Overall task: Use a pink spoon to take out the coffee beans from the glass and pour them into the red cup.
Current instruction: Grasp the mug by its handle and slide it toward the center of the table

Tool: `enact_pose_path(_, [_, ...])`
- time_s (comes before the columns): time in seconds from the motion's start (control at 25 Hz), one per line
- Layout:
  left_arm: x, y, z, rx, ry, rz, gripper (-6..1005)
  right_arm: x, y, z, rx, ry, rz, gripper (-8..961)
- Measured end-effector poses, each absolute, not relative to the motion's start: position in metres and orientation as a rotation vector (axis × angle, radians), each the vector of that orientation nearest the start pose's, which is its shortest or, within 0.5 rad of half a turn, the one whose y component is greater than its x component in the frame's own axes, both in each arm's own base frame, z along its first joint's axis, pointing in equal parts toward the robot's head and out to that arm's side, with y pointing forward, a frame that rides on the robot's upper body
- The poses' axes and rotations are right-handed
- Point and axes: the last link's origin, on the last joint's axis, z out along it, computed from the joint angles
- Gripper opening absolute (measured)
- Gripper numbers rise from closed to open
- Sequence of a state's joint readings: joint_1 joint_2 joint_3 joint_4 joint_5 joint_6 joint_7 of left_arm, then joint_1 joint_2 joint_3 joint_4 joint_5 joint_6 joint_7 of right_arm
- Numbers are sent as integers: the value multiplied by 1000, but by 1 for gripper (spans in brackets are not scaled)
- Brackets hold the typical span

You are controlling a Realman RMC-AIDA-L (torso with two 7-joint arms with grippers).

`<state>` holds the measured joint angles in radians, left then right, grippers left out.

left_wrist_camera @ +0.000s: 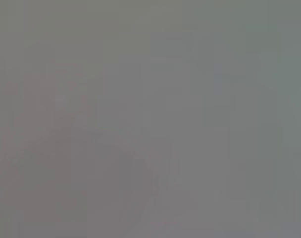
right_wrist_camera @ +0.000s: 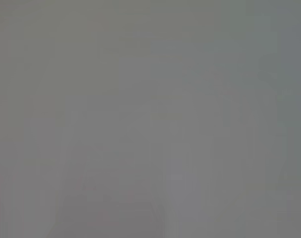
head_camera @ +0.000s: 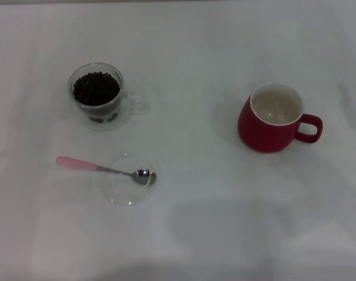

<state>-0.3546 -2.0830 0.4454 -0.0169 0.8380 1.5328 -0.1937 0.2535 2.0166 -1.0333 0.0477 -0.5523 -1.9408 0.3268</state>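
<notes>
Dish [head_camera: 126, 188]: flat, shallow, clear and round, sitting nearest the camera on the white table [head_camera: 225, 234], toward the robot's left
Pink spoon [head_camera: 105, 168]: lying with its silver bowl resting over the right-hand rim of the dish and its pale-pink handle reaching out to the left, onto the table
Glass [head_camera: 98, 96]: standing upright beyond the spoon, on the left half of the table, its clear side handle pointing right
Coffee beans [head_camera: 96, 88]: filling the glass nearly to the rim as a dark heap; a few are showing through the wall lower down
Red cup [head_camera: 276, 119]: standing upright well apart from the glass, on the right half of the table, its loop handle pointing right and its off-white inside facing up; I cannot tell whether the faint specks inside are beans
Left gripper: showing in none of the views; the left wrist view is giving only a blank grey field, so I cannot tell how its fingers are set
Right gripper: likewise out of sight; the right wrist view is giving the same blank grey, and I cannot tell how its fingers are set
</notes>
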Motion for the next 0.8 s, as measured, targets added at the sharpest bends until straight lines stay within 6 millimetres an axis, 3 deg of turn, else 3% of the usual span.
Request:
enact_pose_path(0.64, [-358,275,41,-1339,-374,-734,685,349,182,17,-1788,313,962,585])
enact_pose_path(0.8, [-357,275,40,-1339,-379,-741,685,354,180,7,-1844,359,915,762])
